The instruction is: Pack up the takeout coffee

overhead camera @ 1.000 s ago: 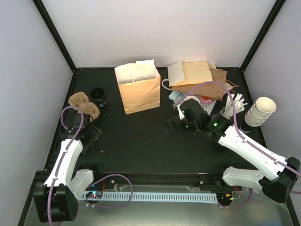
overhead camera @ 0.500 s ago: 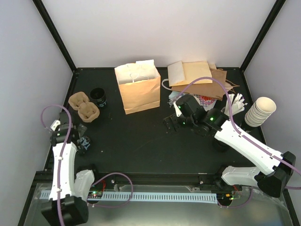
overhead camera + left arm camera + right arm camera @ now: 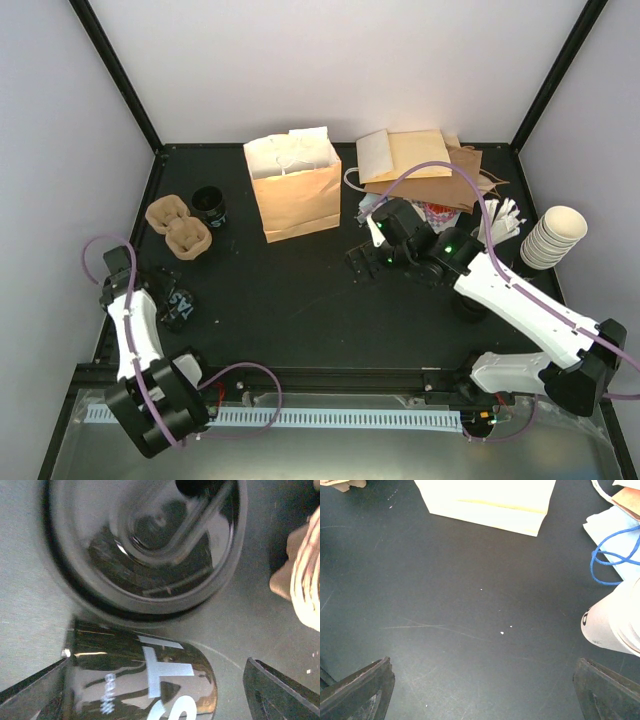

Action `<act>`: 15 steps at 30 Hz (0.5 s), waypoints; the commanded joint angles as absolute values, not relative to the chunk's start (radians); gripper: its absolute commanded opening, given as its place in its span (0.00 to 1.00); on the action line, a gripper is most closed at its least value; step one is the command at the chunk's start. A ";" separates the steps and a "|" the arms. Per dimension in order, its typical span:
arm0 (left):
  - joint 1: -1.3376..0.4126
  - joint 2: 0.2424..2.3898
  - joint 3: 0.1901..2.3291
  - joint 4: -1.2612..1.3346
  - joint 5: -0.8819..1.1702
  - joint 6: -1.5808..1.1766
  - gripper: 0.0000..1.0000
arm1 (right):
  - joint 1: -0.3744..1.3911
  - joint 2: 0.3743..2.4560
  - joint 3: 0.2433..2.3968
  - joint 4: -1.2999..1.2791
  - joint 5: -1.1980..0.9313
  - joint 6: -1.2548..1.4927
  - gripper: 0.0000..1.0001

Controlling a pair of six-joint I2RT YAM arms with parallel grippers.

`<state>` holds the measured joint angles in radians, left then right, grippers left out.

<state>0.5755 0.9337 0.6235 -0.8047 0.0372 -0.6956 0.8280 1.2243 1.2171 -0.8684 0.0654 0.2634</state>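
from above, a black cup (image 3: 209, 205) stands at the far left of the table (image 3: 300, 310), just beside the pulp trays (image 3: 178, 228) and well apart from both grippers. mostly its black lid shows, and very little of its wall. the open paper bag (image 3: 297, 200) stands upright in the far middle, with white paper in its mouth

the right wrist view gives what the top view hides under the right arm: a pale cup (image 3: 612, 625) with a dark mark, close at the right, below a blue loop of string (image 3: 615, 555). its top is cut off by the frame, so i cannot tell if it has a lid. the right gripper (image 3: 482, 662) has its jaws spread wide, with only bare table between them

the left wrist view is blurred. the left gripper (image 3: 156, 665) also has its jaws wide apart. between the fingers is a dark shiny thing (image 3: 125, 655) with white letters. a gap separates it from the right finger, so it is not gripped. above it a large round black shape (image 3: 145, 545) fills the frame. these two are the takeout coffee's wall and lid. a tan ridged edge (image 3: 305, 580) is cut off at the right
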 commanded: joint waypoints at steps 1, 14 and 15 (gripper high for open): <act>0.590 1.004 0.600 -0.704 0.255 -0.682 0.90 | 0.825 1.233 1.252 -0.871 0.051 0.263 1.00; 0.587 0.913 0.553 -0.680 0.397 -0.736 0.08 | 0.825 1.243 1.239 -0.858 0.057 0.270 1.00; 0.584 0.908 0.551 -0.686 0.408 -0.741 0.03 | 0.825 1.242 1.238 -0.858 0.059 0.270 1.00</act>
